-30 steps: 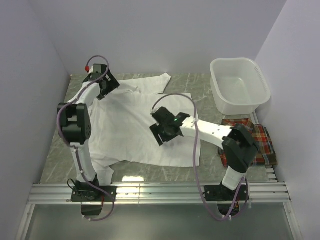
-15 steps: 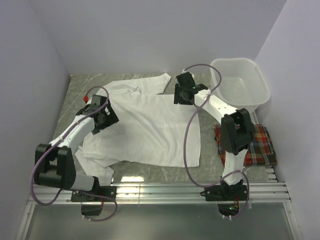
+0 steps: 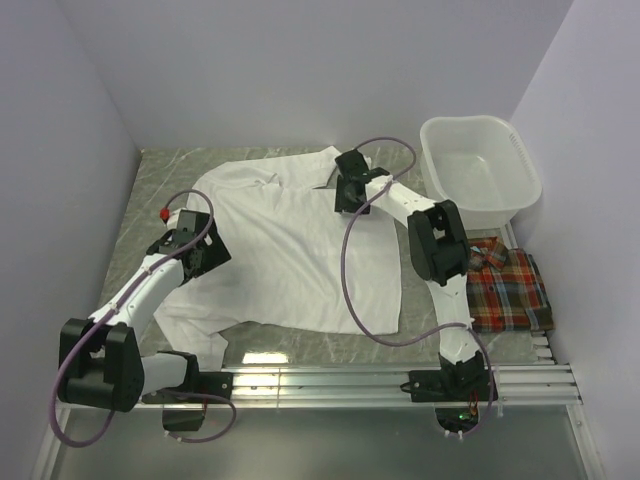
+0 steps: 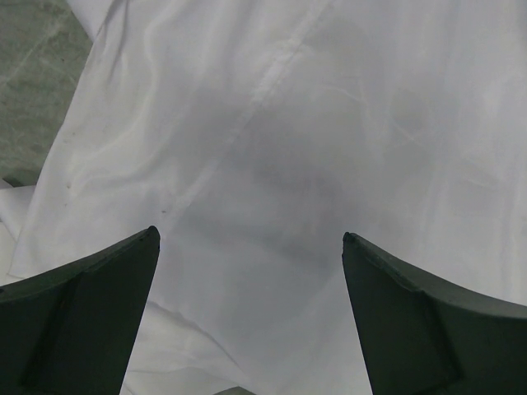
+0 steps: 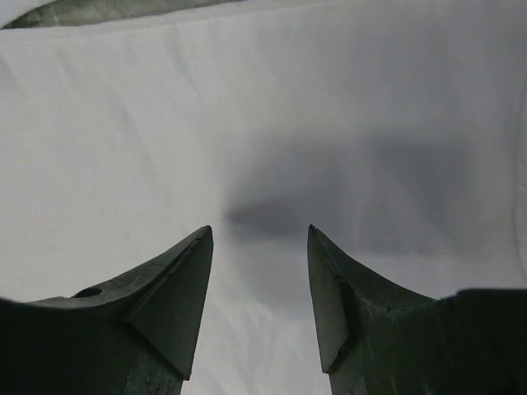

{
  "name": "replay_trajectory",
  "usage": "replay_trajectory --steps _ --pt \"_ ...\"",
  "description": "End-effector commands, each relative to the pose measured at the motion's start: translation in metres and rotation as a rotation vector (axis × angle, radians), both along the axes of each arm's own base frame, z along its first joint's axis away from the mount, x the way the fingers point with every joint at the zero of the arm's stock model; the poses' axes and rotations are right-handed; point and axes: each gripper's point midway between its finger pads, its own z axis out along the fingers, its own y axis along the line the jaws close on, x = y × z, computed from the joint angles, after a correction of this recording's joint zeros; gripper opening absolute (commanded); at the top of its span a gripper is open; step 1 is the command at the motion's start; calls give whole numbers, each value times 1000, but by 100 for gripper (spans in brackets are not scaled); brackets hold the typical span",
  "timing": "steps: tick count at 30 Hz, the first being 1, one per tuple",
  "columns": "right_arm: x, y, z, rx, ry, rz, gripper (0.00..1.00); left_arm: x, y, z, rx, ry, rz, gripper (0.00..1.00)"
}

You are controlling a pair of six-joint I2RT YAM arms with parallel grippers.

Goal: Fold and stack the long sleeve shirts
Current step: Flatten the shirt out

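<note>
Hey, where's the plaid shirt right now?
In the top view the plaid shirt lies folded at the right edge of the table, just nearer than the white basin and right of the spread-out white shirt.

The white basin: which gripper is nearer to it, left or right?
Right. The right gripper is over the far edge of the white shirt, just left of the basin; the left gripper is over the shirt's left side, much farther off.
</note>
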Motion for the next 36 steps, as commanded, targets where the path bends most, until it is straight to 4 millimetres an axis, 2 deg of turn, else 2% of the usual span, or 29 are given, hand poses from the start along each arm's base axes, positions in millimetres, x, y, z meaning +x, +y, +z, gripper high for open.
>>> replay_trajectory --steps 1,8,16,21,26,29,32,35,36 --pt "19 -1 8 7 -25 -37 57 5 2 -1 21 -10 -8 99" --pt "33 -24 -9 -10 29 -90 57 6 7 -1 45 -7 4 99" --pt "51 -43 -20 -7 64 -138 57 4 8 -3 48 1 5 99" --pt "61 -54 -25 19 77 -163 56 4 8 -5 47 10 3 99" --pt "71 -73 -20 22 59 -202 56 2 8 -7 46 20 6 99" --pt "79 -79 -8 38 30 -213 56 2 8 -7 47 18 9 99" --pt "87 -73 19 77 -25 -173 56 3 9 -6 46 16 12 99" --pt "86 -64 56 111 -108 -128 56 3 10 -7 48 20 17 99" --pt "80 -59 76 124 -149 -107 56 3 10 -6 49 18 20 99"
